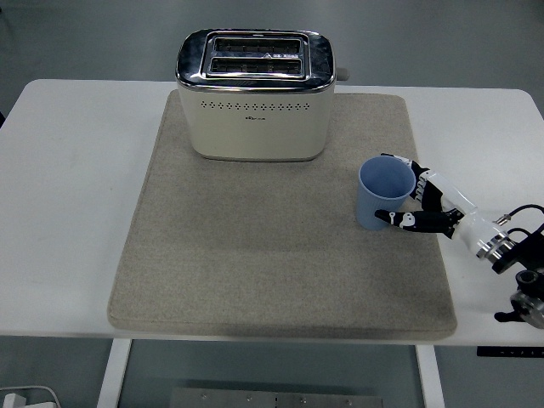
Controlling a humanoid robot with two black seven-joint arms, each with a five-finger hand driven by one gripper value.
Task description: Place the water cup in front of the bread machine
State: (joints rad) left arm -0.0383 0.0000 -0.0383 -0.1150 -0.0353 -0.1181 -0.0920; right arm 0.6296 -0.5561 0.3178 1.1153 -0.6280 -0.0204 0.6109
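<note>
With my right hand (418, 204) cupped open around the blue cup (384, 193), I'm mid-grasp; next I need to close, then carry it before the toaster (252, 98).

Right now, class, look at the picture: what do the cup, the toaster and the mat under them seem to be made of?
The blue cup looks like matte plastic: even colour, no shine. The toaster has a cream body, probably painted metal or plastic, under a mirror-bright chrome-like top. The beige mat looks like felt or woven fabric: dull, slightly fuzzy, with soft rounded corners.
</note>
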